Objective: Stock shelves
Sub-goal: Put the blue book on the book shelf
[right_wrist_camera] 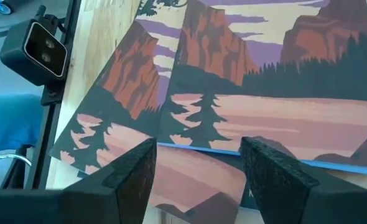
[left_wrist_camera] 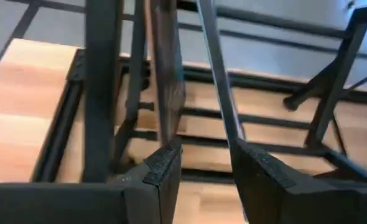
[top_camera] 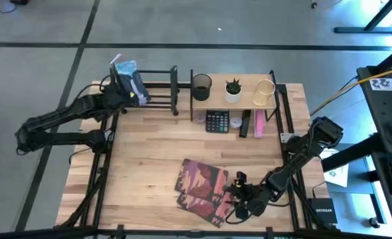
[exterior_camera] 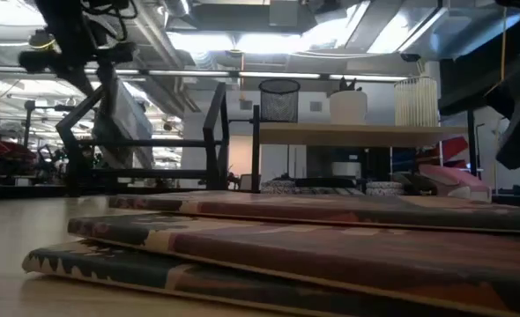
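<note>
Three thin, stiff, probably slippery books [top_camera: 202, 190] lie flat near the front edge, best pinched by an overhanging edge, under the right gripper [right_wrist_camera: 199, 174], jaws spread and empty.

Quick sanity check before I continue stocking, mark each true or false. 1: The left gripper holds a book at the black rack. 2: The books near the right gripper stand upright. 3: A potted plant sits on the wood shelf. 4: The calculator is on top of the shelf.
1. True: the left gripper grips a book over the black rack.
2. False: the stacked books lie flat under the open right gripper.
3. True: the potted plant stands on the wood shelf.
4. False: the calculator lies below the board.
</note>
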Robot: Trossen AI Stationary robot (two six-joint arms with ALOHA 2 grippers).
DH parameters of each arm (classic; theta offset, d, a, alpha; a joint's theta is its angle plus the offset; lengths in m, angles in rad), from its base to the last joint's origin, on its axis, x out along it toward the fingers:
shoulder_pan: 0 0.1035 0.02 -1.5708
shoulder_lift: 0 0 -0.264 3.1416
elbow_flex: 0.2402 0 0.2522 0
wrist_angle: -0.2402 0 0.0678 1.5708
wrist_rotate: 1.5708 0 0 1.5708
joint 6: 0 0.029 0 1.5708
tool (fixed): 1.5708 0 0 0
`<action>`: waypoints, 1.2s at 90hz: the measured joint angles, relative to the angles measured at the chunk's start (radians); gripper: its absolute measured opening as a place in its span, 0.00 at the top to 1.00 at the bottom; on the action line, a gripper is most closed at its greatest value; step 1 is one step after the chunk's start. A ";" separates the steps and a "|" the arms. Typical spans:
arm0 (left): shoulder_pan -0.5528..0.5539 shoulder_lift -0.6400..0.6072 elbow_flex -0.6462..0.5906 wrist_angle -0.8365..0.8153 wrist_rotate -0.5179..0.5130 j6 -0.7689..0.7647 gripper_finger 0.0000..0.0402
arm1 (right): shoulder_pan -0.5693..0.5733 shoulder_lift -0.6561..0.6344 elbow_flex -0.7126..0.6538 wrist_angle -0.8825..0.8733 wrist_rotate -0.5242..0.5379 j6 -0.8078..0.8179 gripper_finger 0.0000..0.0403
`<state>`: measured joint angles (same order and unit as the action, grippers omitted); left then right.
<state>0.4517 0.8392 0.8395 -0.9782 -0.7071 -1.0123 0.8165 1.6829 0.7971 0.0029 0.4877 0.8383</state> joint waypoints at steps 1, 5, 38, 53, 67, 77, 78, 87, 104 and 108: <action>0.002 0.001 0.000 0.005 0.000 0.001 0.70 | 0.000 0.000 0.000 0.000 0.000 0.000 0.46; 0.013 0.003 0.000 0.018 0.003 0.007 0.70 | 0.000 0.000 0.000 0.000 0.000 0.000 0.46; 0.035 0.008 0.000 0.053 0.042 0.000 0.70 | 0.000 0.000 0.000 0.001 0.010 0.001 0.46; 0.034 0.005 0.000 0.144 0.070 0.025 0.70 | 0.000 0.000 0.000 0.001 0.010 0.001 0.46; 0.035 0.006 0.000 0.187 0.069 0.013 0.70 | 0.000 0.000 0.000 0.001 0.010 -0.001 0.46; 0.034 0.009 0.000 0.195 0.064 -0.006 0.70 | 0.000 0.000 0.000 0.001 0.010 -0.002 0.46; 0.034 0.009 0.000 0.196 0.062 -0.007 0.70 | 0.000 0.000 0.000 0.001 0.010 -0.002 0.46; 0.042 0.032 0.000 0.189 0.023 -0.051 0.70 | 0.000 0.000 0.000 0.001 0.011 -0.006 0.46; 0.102 0.110 0.000 0.221 0.042 -0.092 0.70 | 0.001 0.000 0.000 0.002 0.018 -0.007 0.46; 0.112 0.132 0.000 0.242 0.053 -0.097 0.70 | 0.001 0.000 0.000 0.004 0.018 -0.007 0.46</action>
<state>0.5641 0.9711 0.8394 -0.7364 -0.6540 -1.1097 0.8177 1.6833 0.7971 0.0068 0.5056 0.8315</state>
